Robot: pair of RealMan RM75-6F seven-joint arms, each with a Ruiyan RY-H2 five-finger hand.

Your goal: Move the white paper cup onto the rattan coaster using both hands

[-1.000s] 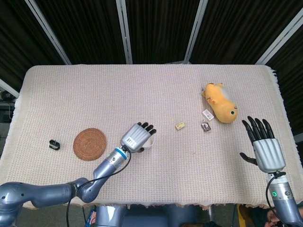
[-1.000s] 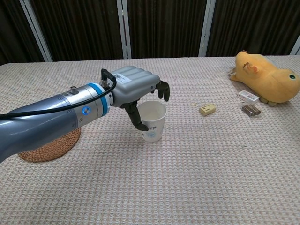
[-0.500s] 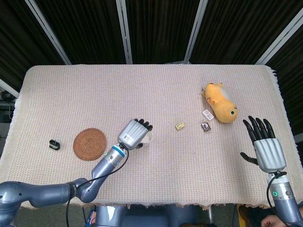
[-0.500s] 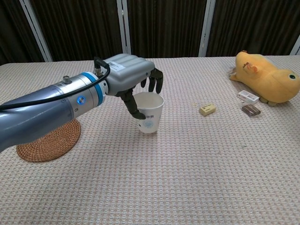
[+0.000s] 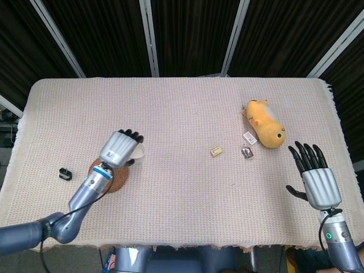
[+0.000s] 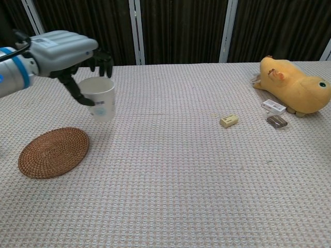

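My left hand (image 5: pixel 120 149) (image 6: pixel 64 51) grips the white paper cup (image 6: pixel 99 98) (image 5: pixel 137 152) around its side and holds it in the air, upright, just right of the rattan coaster (image 6: pixel 53 152) (image 5: pixel 116 177). In the head view the hand and forearm cover most of the coaster. My right hand (image 5: pixel 314 178) hovers at the table's right edge with its fingers spread and nothing in it; the chest view does not show it.
A yellow plush toy (image 5: pixel 266 123) (image 6: pixel 291 86) lies at the right. Near it are a small tan block (image 5: pixel 216 152) (image 6: pixel 228 121) and two small packets (image 5: pixel 248 144) (image 6: pixel 274 113). A small black object (image 5: pixel 66 174) sits left of the coaster.
The left hand has lifted the cup off the table and carried it left, from the table's middle to just beside the coaster. The right hand has barely moved.
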